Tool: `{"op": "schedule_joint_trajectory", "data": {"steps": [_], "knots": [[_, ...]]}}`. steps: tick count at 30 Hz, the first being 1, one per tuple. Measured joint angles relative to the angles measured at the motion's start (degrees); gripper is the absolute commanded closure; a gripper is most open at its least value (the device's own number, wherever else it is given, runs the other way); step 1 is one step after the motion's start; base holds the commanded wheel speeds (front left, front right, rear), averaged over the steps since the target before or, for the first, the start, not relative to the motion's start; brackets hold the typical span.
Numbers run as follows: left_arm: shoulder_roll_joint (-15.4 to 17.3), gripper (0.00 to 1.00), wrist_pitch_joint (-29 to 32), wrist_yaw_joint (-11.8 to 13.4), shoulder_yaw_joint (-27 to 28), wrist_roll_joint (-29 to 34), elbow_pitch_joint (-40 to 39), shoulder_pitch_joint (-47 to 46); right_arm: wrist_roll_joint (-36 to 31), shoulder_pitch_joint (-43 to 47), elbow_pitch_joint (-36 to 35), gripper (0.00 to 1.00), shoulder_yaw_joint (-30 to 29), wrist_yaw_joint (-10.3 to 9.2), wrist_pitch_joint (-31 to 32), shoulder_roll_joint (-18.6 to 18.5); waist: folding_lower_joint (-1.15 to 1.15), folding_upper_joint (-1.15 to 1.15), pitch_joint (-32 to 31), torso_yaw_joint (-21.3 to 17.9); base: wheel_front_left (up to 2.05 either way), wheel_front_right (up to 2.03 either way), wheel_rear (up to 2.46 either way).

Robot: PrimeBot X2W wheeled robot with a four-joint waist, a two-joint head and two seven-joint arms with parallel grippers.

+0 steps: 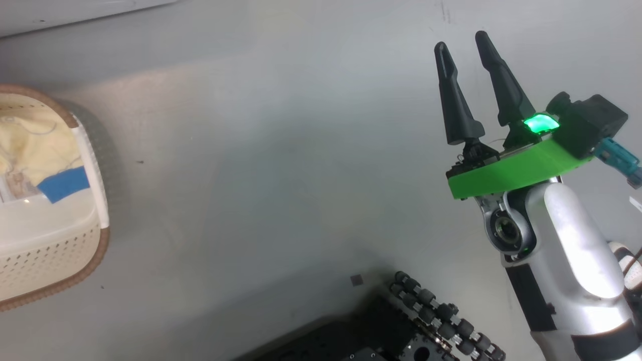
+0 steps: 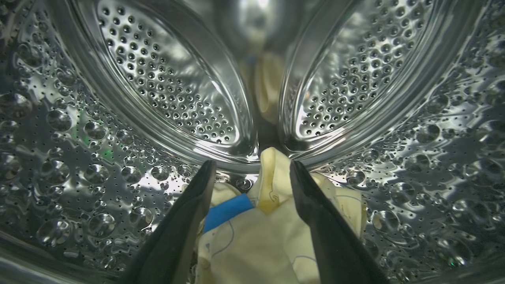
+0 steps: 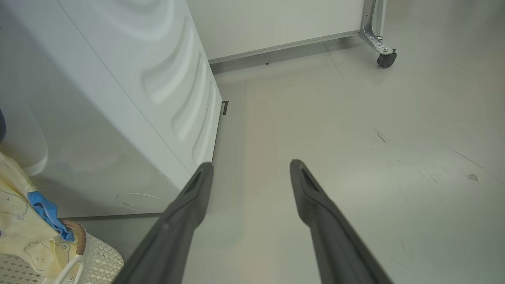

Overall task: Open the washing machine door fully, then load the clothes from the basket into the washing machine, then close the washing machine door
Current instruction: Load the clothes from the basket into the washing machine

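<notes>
Deep inside the steel drum of the washing machine, our left gripper points at the back wall, its two fingers spread wide. Pale yellow clothes with a blue patch lie at the drum's bottom between the fingers, not pinched. The left wrist view gives us this.

On the floor, at its left edge in the head view, stands one basket with a second bundle inside. The right wrist view places it at the machine's foot.

Farther right, our right gripper hangs over the floor, forearm raised, two fingers pointing away from us, wide and empty. One caster shows at the far right.
</notes>
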Motion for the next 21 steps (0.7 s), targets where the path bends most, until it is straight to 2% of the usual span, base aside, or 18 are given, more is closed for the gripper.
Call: {"op": "schedule_joint_trajectory", "data": {"steps": [9,21], "knots": [[-1.2,0.0,-0.5,0.0,-3.9,-4.7,-2.8,9.1,-1.7,1.0,1.6,0.0,-0.8,0.0,0.0,0.0,0.0,0.0,-5.5,2.5,0.0,0.0,0.0],[-3.5,0.0,-0.8,0.0,-5.5,-10.9,-5.0,22.2,-4.6,3.7,3.8,0.0,-2.1,0.0,0.0,0.0,-0.01,0.0,-14.0,5.2,0.0,0.0,0.0]]}}
